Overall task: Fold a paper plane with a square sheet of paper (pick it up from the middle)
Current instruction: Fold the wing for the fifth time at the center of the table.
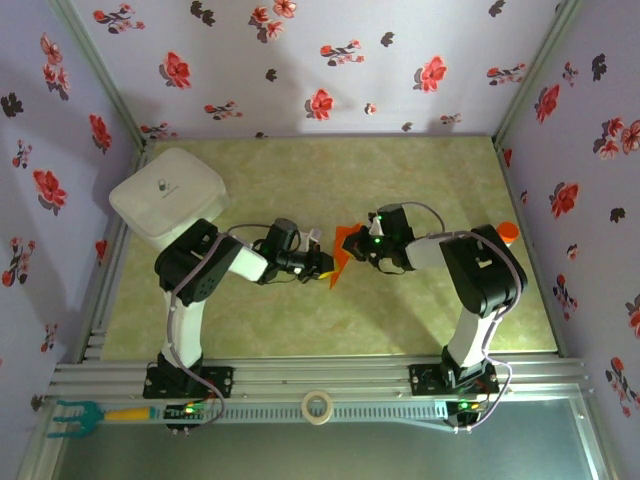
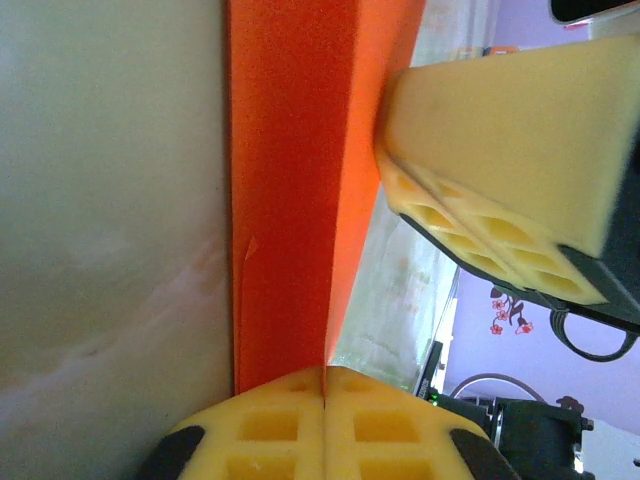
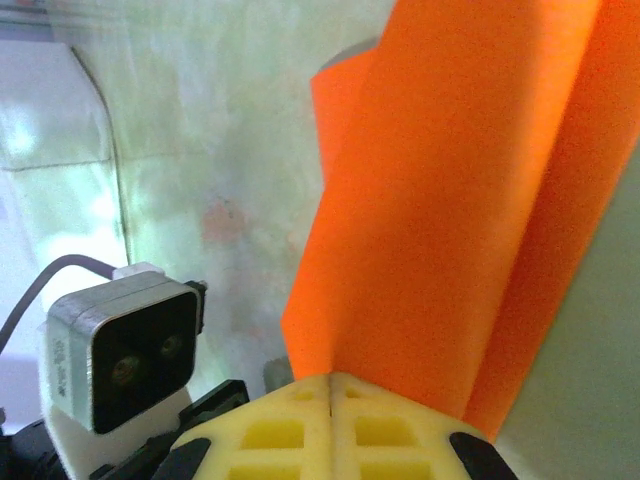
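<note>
Paper (image 2: 290, 200) between left tool (image 2: 325, 376), right tool (image 3: 331, 381)

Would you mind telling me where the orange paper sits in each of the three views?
Top external: paper at picture centre, pinched between both grippers.
Left wrist: tall strip rising from the left gripper at bottom centre.
Right wrist: broad creased sheet rising rightward from the right gripper.
Shared landmark: the right gripper, also upper right in the left wrist view.

White lidded box (image 1: 166, 198) back-left, orange-capped bottle (image 1: 507, 233) right, tape roll (image 1: 318, 406) on front rail (image 1: 400, 409)
</note>
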